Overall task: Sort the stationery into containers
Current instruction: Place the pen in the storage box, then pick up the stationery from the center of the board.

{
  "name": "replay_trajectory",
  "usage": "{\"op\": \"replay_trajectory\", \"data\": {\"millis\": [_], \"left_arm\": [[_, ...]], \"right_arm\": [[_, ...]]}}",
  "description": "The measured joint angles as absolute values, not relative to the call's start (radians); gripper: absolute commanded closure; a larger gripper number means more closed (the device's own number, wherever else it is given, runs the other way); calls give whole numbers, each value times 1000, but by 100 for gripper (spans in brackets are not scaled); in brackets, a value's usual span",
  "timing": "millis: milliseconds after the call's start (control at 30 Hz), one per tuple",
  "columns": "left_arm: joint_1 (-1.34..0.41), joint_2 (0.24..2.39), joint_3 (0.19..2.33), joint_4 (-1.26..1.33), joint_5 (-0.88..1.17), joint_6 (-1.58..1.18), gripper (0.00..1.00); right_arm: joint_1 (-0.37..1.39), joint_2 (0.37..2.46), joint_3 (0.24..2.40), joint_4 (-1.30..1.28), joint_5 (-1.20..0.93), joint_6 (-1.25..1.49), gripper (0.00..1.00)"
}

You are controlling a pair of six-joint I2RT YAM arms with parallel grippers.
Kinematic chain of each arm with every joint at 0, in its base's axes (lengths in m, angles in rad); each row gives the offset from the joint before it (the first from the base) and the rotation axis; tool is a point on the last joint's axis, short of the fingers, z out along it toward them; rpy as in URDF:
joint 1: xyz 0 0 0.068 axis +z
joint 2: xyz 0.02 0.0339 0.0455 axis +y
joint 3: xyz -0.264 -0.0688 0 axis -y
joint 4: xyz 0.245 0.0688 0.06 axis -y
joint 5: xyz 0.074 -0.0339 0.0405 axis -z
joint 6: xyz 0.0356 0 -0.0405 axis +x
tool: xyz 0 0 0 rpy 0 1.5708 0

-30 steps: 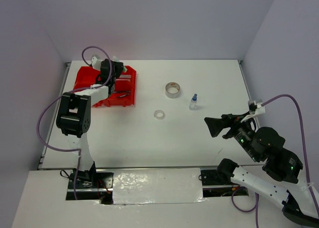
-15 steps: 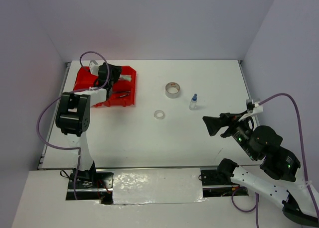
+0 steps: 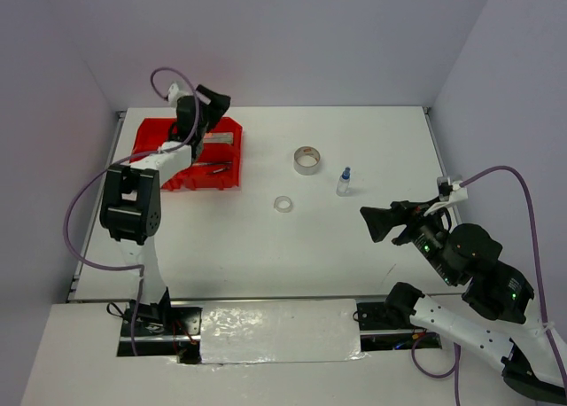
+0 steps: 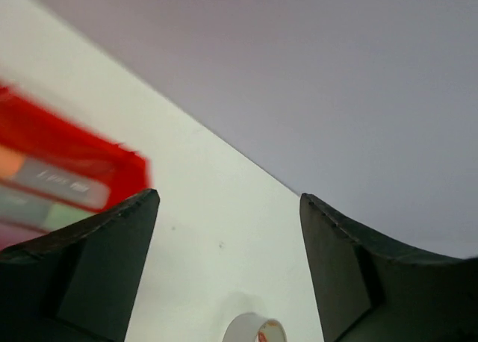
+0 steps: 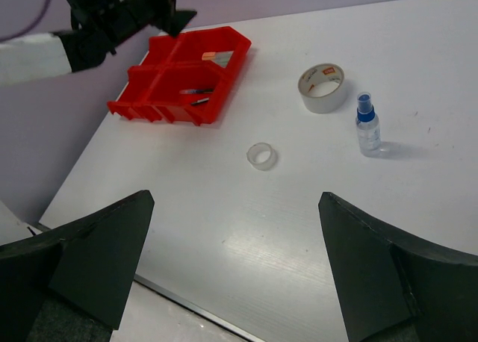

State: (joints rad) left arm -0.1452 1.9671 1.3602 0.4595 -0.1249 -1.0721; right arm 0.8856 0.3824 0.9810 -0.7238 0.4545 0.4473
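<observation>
The red organiser tray (image 3: 149,145) sits at the table's back left, with a dark pen (image 3: 213,167) in a near compartment. My left gripper (image 3: 215,103) hangs open above the tray's far right corner, with nothing between its fingers. In the left wrist view the open left gripper (image 4: 228,200) frames bare table, with the tray's wall (image 4: 71,161) at the left and the grey tape roll (image 4: 252,328) at the bottom edge. The tape roll (image 3: 307,160), a clear tape ring (image 3: 283,204) and a blue-capped bottle (image 3: 344,182) stand mid-table. My right gripper (image 3: 370,224) is open and empty, right of the ring.
The right wrist view has the tray (image 5: 187,115), tape roll (image 5: 323,88), bottle (image 5: 366,125) and ring (image 5: 262,156) spread ahead of the open right gripper (image 5: 235,200). The table's near edge (image 5: 179,303) runs below. Purple walls enclose the back and sides.
My left gripper has opened wide and risen from inside the tray toward its far edge. The right arm has shifted only slightly.
</observation>
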Motion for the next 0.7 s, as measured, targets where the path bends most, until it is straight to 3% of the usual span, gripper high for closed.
{"op": "replay_trajectory", "data": {"millis": [100,267,400,533,700], "left_arm": [[-207,1982,1597,312,-115,-913,3],[-384,2044,1932,147,-163,-672,5],[-505,2170,2048,76,-106,-566,13],[-545,2355,2135,-33,-60,-495,15],[-573,2453,2091,-145,-99,-444,18]], "right_arm": [[885,382,981,-723,455,447,0],[885,382,981,-721,454,448,0],[885,382,981,-722,450,448,0],[885,381,988,-728,451,446,0],[885,364,997,-727,451,437,0]]}}
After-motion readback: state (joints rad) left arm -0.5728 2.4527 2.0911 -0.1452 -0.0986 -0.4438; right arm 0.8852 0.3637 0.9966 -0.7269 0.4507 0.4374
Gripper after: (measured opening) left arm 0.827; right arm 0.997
